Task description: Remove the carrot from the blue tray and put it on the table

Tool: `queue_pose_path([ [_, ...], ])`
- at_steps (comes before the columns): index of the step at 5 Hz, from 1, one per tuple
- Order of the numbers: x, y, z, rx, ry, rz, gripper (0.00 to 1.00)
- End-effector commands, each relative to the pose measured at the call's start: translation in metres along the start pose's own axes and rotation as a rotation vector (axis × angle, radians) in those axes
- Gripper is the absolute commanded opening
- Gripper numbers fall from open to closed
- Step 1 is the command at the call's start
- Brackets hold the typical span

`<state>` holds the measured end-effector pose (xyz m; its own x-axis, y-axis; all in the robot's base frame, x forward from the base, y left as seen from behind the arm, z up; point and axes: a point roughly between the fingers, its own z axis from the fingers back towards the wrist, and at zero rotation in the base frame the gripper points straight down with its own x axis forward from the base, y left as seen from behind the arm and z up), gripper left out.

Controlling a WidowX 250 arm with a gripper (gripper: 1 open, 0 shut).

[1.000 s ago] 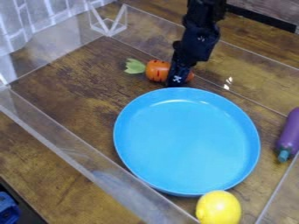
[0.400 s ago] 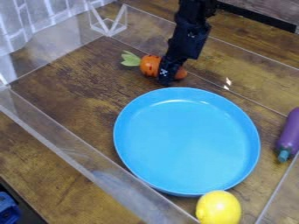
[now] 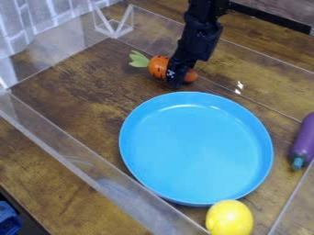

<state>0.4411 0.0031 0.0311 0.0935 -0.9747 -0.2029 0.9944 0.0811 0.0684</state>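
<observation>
The carrot (image 3: 157, 66) lies on the table (image 3: 73, 101), outside the blue tray (image 3: 196, 147) and just beyond its far rim, with the green top pointing left. The gripper (image 3: 181, 73) stands across the carrot's body, right of its middle, pointing steeply down; its fingertips are dark and merge with the carrot and the wood, so whether it grips the carrot or merely touches it cannot be determined. The arm above it is cut off at the upper frame edge. The tray interior holds nothing. One yellow lemon (image 3: 229, 218) sits at the tray's near rim, partly cut off by the lower edge. One purple eggplant (image 3: 302, 139) lies right of the tray, cut off by the right edge. Clear walls (image 3: 73, 174) border the table on the near-left side. Count: one carrot, one tray, one lemon, one eggplant, one gripper.
</observation>
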Motion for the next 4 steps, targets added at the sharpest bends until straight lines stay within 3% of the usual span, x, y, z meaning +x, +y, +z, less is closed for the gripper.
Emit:
queue_pose_path([
  [1, -0.014, 0.011, 0.018, 0.066, -0.006, 0.047, 0.0],
  [2, -0.013, 0.009, 0.009, 0.057, -0.002, 0.059, 0.0],
  [4, -0.027, 0.006, -0.002, 0.055, -0.001, 0.007, 0.0],
])
